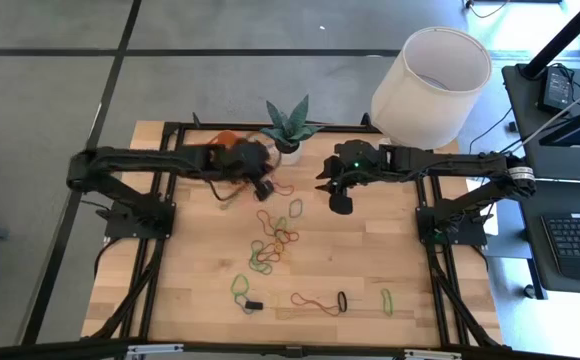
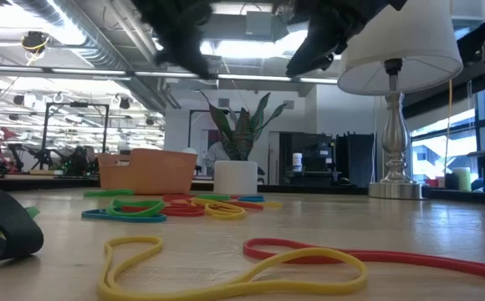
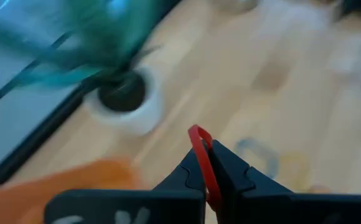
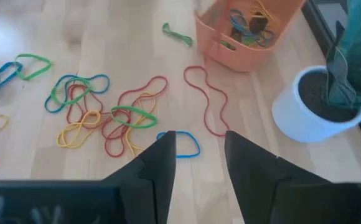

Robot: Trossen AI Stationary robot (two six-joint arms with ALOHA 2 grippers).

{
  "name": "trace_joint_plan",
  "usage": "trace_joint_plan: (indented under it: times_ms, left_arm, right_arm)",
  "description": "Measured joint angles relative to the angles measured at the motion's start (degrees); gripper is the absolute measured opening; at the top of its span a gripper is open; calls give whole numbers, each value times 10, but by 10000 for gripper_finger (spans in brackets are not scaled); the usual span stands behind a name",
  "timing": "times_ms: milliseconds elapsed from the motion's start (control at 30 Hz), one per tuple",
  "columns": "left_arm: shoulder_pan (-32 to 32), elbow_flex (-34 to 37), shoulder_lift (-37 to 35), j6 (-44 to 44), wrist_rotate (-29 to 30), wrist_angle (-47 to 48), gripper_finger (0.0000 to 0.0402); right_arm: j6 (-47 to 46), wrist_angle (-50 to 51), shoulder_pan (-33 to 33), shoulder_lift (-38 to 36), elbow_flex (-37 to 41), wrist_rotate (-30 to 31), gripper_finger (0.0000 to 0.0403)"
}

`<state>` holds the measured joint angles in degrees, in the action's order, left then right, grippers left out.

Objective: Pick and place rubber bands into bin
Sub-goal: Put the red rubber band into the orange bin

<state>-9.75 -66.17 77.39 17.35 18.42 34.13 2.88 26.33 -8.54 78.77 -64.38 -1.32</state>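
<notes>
My left gripper (image 1: pixel 265 187) hangs above the table near the orange bin (image 1: pixel 226 135), shut on a red rubber band (image 3: pixel 200 155). The bin's rim (image 3: pixel 37 186) shows close below it in the left wrist view. My right gripper (image 4: pixel 199 155) is open and holds nothing, above the table right of the plant pot (image 4: pixel 314 112). Several rubber bands lie inside the bin (image 4: pixel 246 28). Many loose rubber bands (image 4: pixel 106 115) in red, yellow, green and blue lie flat on the wood, and a long red one (image 4: pixel 205 99) lies just beside the bin. My left gripper pinches the red rubber band between its two shut fingers. A short arch of the band (image 3: pixel 197 132) stands out past the fingertips and the rest runs back between them. The fingers slant down toward the table's middle. The held part is clear of the table.
A small plant in a white pot (image 1: pixel 290 140) stands at the far edge between the two grippers, with a lamp with a white shade (image 1: pixel 430 85) at the far right corner. More bands (image 1: pixel 315 300) and a small black piece (image 1: pixel 254 304) lie toward the near edge.
</notes>
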Motion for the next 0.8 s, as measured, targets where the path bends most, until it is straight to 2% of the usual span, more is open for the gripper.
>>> trace_joint_plan:
  times_ms: [167,300,433,633,800]
  left_arm:
    - [-94,0,-45,-33,-10,95,3]
    - [-176,7,-44,-99,-83,103,3]
    - [-239,47,-28,-117,-126,107,2]
    - [-296,124,-11,-142,-175,58,3]
    - [-321,147,13,-141,-213,-9,19]
  right_arm:
    - [-48,-7,-9,18,0,2,142]
    - [-89,-32,-19,37,0,3,142]
    - [-125,-57,-28,58,0,4,142]
    - [-164,-74,-37,74,0,20,142]
    - [-178,-91,-37,78,0,47,142]
